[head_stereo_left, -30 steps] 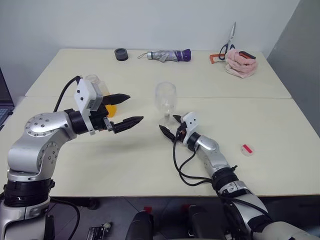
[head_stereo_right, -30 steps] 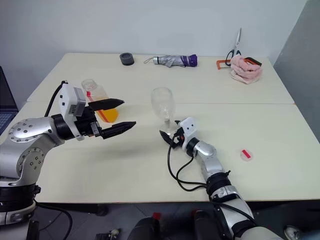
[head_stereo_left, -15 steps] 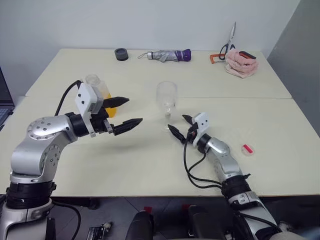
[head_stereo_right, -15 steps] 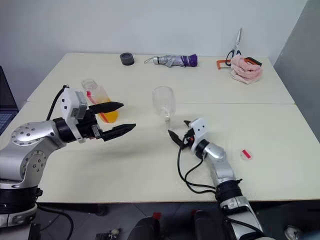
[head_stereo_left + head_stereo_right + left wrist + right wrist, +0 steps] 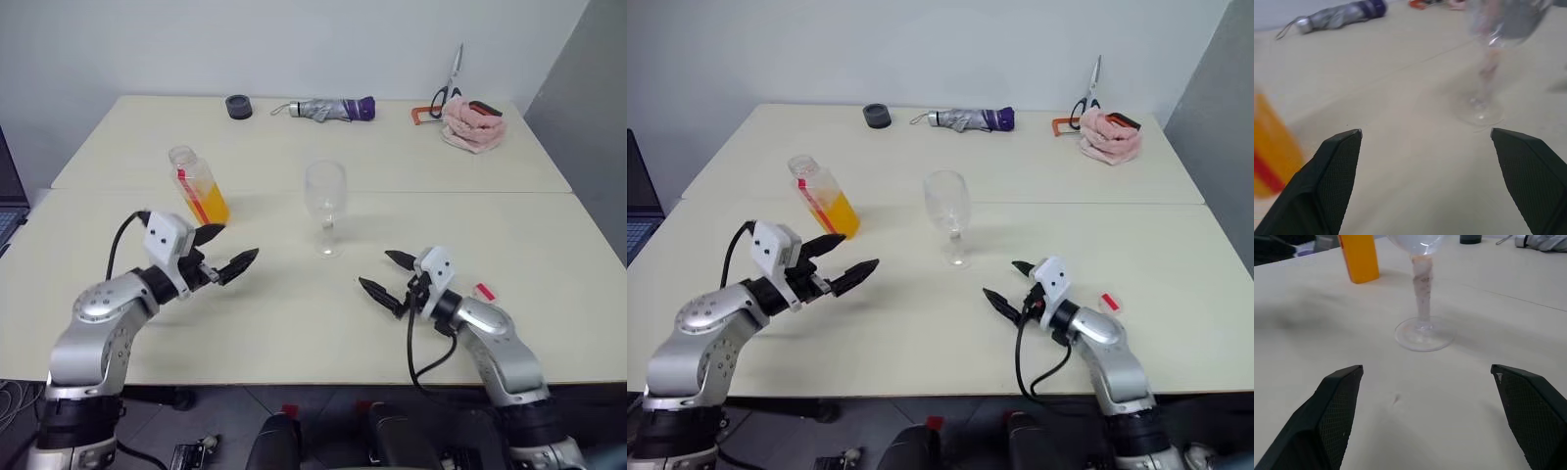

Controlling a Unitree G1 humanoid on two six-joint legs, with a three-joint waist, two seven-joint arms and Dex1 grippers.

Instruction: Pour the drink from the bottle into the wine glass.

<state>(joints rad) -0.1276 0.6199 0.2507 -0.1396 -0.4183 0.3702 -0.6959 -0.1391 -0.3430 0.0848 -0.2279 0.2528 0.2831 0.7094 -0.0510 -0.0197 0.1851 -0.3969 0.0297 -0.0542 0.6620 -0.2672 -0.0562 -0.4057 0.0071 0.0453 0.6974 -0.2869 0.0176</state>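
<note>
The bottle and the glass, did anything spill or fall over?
Nothing spilled. The bottle stands upright with its orange drink inside and no cap on. The cap lies by itself on the table, near the right gripper. The glass stands upright and looks empty.

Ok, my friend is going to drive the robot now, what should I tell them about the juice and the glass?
Left gripper: open, holding nothing, low over the table in front of the bottle.
Right gripper: open, holding nothing, nearer than the wine glass and to its right.
Bottle: upright, cap off, drink inside.
Wine glass: upright mid-table, looks empty.
Small red-and-white cap: lies by the right arm.
Done: bottle opened. Left: grasp the bottle, pour into the glass.
</note>
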